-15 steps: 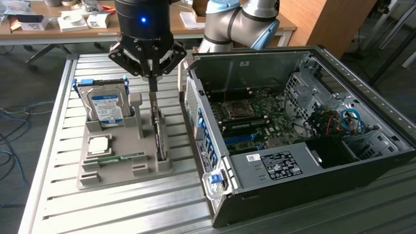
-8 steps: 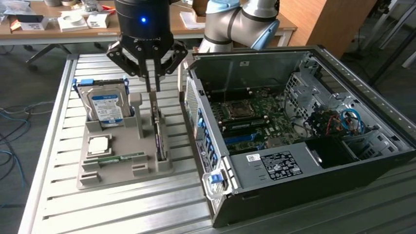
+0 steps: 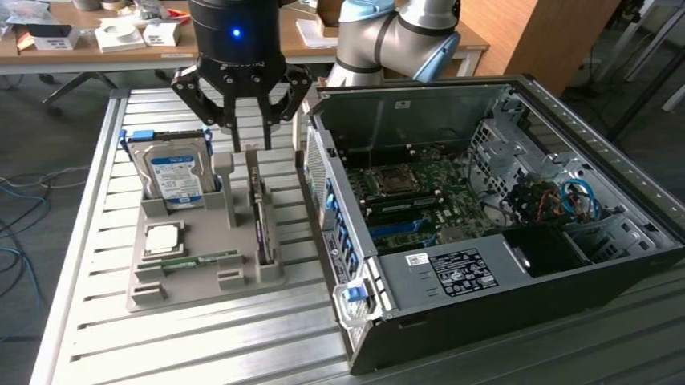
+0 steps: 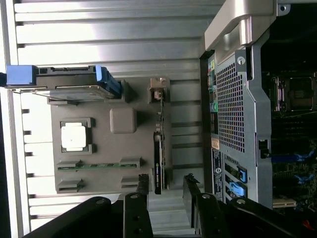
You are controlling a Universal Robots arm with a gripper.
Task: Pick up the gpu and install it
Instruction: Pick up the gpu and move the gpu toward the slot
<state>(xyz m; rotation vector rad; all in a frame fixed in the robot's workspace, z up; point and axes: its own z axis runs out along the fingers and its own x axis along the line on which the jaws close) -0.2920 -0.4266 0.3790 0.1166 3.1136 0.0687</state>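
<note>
A: How far is the task going?

B: It is only beginning. The thin flat black gpu (image 3: 260, 216) is standing on edge in the grey plastic tray (image 3: 176, 289), not installed. The black gripper (image 3: 249, 144) is hovering just above it, jaws wide, holding nothing.

A: What else is the tray holding?

B: A blue-labelled silver hard drive (image 3: 175, 172), a square silver processor chip (image 3: 163, 238) and a slim green memory stick (image 3: 198, 261). The open black computer case (image 3: 428, 100) is lying just beside.

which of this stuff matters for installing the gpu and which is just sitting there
In the job: gpu, open gripper over it, open computer case.
Just lying about: hard drive, cpu, memory stick.
</note>
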